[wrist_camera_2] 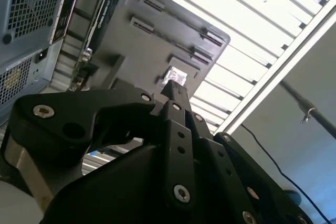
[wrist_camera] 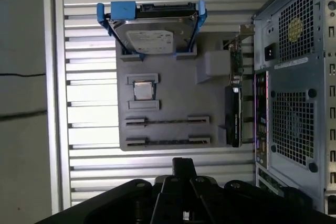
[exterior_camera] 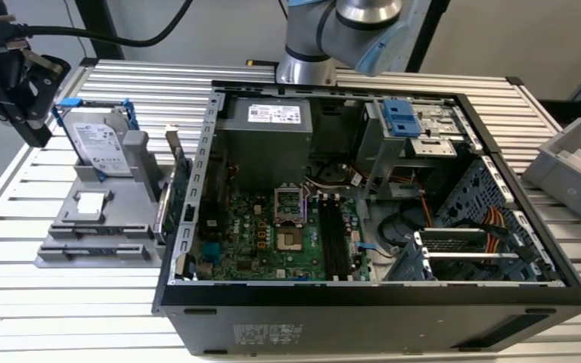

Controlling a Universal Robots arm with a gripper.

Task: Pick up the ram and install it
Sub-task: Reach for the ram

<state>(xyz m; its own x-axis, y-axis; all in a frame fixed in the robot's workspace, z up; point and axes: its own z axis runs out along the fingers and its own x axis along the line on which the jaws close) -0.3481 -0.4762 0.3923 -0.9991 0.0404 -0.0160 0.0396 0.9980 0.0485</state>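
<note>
A grey parts holder [exterior_camera: 84, 219] [wrist_camera: 168, 82] lies on the slatted table at the exterior view's left of the open computer case [exterior_camera: 371, 189]. Two long narrow cradles on it each carry a thin dark strip, which looks like ram [wrist_camera: 167, 121] seen edge-on. My black gripper [exterior_camera: 34, 128] [wrist_camera: 184, 167] [wrist_camera_2: 174, 92] hangs in the air beyond the holder's outer side, near its hard-drive end. Its fingers are shut together with nothing between them. The black memory slots [exterior_camera: 333, 238] run along the motherboard inside the case.
The holder also carries a hard drive in a blue bracket [exterior_camera: 99, 140] [wrist_camera: 152, 32], a small square chip [wrist_camera: 143, 90] and an upright card [exterior_camera: 175, 189] [wrist_camera: 234, 108] beside the case wall. A grey bin [exterior_camera: 573, 166] sits at the exterior view's right. The arm's base [exterior_camera: 311, 45] stands behind the case.
</note>
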